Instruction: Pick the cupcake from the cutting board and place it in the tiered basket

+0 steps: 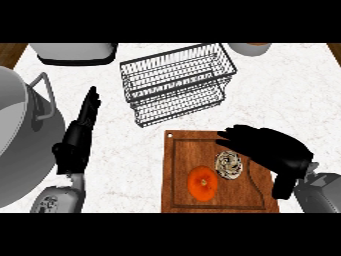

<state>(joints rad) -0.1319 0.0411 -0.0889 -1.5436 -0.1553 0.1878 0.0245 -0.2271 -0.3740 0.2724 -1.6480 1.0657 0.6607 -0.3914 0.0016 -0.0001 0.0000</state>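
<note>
The cupcake, pale with a dark swirl on top, sits on the wooden cutting board at the lower middle. My right hand hovers over the board's right part, just right of and above the cupcake, fingers relaxed and pointing left, nothing in them. The wire tiered basket stands behind the board, at upper centre, with nothing in it. My left hand rests open at the left, fingers up, away from the board.
An orange round fruit lies on the board left of the cupcake. A large grey pot fills the left side. A white appliance stands at the back left, a pale bowl at the back right.
</note>
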